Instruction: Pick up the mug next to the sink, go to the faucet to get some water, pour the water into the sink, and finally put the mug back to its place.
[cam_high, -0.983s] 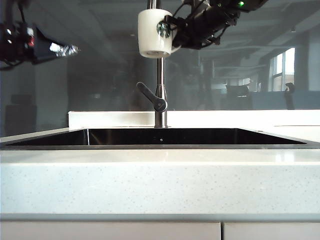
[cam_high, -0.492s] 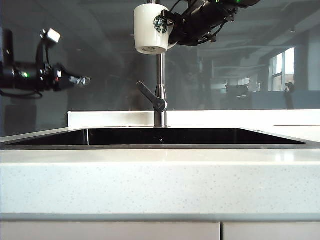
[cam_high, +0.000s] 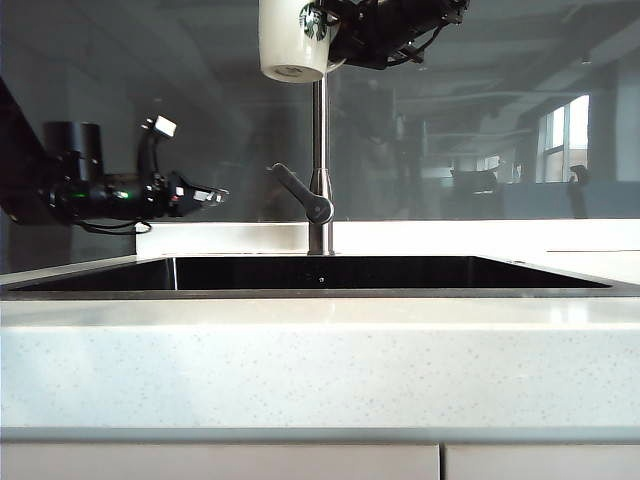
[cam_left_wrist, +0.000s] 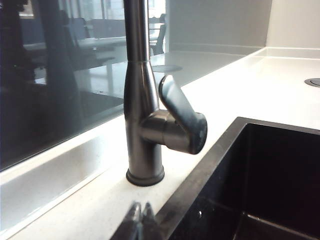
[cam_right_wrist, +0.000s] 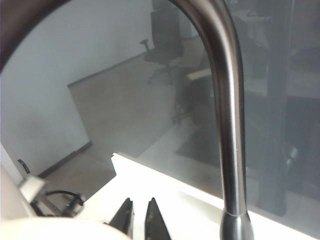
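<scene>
Pressed together, the left gripper's (cam_high: 215, 194) jaws hold nothing; in the left wrist view the two fingertips (cam_left_wrist: 141, 216) meet with no gap between them. That gripper (cam_left_wrist: 141, 220) hangs level over the left end of the sink (cam_high: 320, 293), pointing toward the faucet (cam_high: 319, 160) and well short of it. Its wrist camera looks straight at the faucet's (cam_left_wrist: 142, 105) base and lever (cam_left_wrist: 182, 120), which stands on the white counter (cam_left_wrist: 260, 85) just behind the sink's (cam_left_wrist: 220, 165) dark back edge.

High at the upper edge of the exterior view, the right gripper (cam_high: 335, 25) is clamped on the mug (cam_high: 292, 38), gripping it from the right side. The mug is upright or nearly so, its base showing from below and the green logo (cam_high: 313, 22) facing the exterior camera. It hangs in the air just left of the faucet's riser, near its top, directly above the lever (cam_high: 298, 191) and the sink.

From the right wrist, the faucet's (cam_right_wrist: 222, 100) curved neck rises close ahead, and a pale curve along the frame's lower edge is the mug (cam_right_wrist: 55, 227). Two dark fingertips (cam_right_wrist: 155, 220) show beside it with a narrow gap between them; where they meet the mug is hidden. The left arm (cam_right_wrist: 45, 197) is small in the distance.

The sink basin is dark; I cannot tell whether it holds water.
</scene>
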